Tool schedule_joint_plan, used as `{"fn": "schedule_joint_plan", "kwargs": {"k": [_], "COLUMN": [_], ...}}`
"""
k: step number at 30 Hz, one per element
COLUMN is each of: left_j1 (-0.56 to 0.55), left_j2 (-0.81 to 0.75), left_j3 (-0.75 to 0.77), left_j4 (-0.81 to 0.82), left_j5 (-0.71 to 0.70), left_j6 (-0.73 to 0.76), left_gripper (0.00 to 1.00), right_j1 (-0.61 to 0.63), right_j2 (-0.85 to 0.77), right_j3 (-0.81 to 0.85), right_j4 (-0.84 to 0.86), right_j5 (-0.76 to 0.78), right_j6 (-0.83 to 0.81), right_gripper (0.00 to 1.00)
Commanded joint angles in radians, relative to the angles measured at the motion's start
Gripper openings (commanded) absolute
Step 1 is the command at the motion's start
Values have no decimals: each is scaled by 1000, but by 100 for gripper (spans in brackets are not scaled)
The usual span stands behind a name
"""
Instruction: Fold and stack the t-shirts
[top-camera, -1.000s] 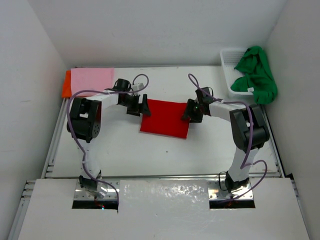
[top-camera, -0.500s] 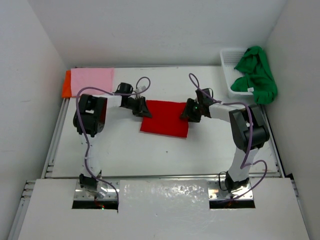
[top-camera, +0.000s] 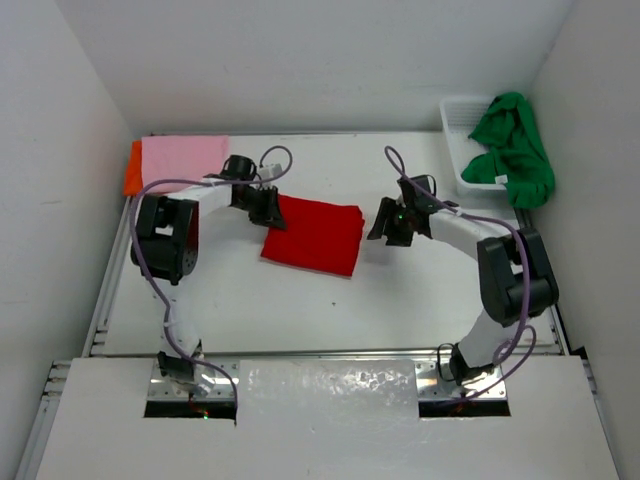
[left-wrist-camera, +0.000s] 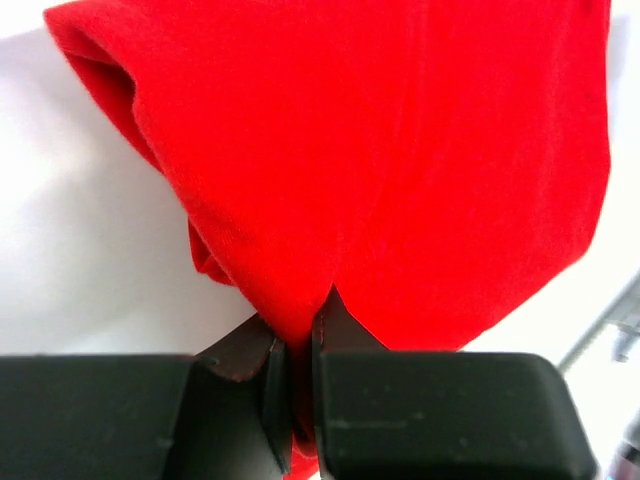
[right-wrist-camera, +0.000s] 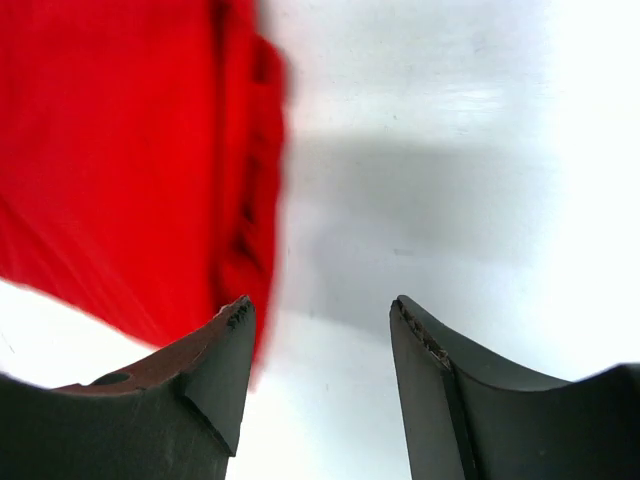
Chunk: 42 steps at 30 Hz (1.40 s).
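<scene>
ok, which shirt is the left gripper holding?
The red t-shirt mid-table; left gripper is shut on its edge. The pink shirt lies on the orange shirt far-left; the green shirt drapes the basket.

A white plastic basket (top-camera: 455, 125) is parked at the far right corner of the white table (top-camera: 300, 300) — only part of it can be made out. The table is boxed in by plain white walls (top-camera: 320, 60) on three sides. A metal rail (top-camera: 103, 300) is run along its left edge, and a glossy white panel (top-camera: 330, 400) is laid across the near edge.
</scene>
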<state>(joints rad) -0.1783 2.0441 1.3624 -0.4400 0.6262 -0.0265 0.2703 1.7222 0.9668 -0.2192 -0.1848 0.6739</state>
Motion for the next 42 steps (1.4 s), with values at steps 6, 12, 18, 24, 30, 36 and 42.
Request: {"fn": "schedule_joint_plan", "kwargs": {"k": [6, 12, 18, 24, 30, 36, 42], "left_j1": [89, 141, 146, 161, 174, 218, 313], "left_j2": [-78, 20, 175, 225, 143, 117, 120], "left_j3": [226, 506, 811, 994, 960, 988, 1017], "left_j4": [-222, -344, -422, -437, -329, -289, -296], "left_j5": [-271, -406, -497, -528, -609, -622, -527], "left_j6": [227, 309, 329, 318, 339, 405, 379], "left_gripper": [0, 0, 0, 0, 0, 0, 0], "right_j1": [-36, -49, -49, -56, -57, -59, -59], "right_j2": [-125, -124, -108, -110, -125, -147, -153], "right_j3": [32, 47, 56, 56, 35, 32, 36], "right_j4": [-100, -104, -115, -149, -160, -170, -189], "right_j5": [70, 67, 73, 94, 102, 114, 127], "right_j6": [-91, -96, -105, -128, -129, -132, -139], "right_gripper": [55, 56, 56, 56, 56, 56, 56]}}
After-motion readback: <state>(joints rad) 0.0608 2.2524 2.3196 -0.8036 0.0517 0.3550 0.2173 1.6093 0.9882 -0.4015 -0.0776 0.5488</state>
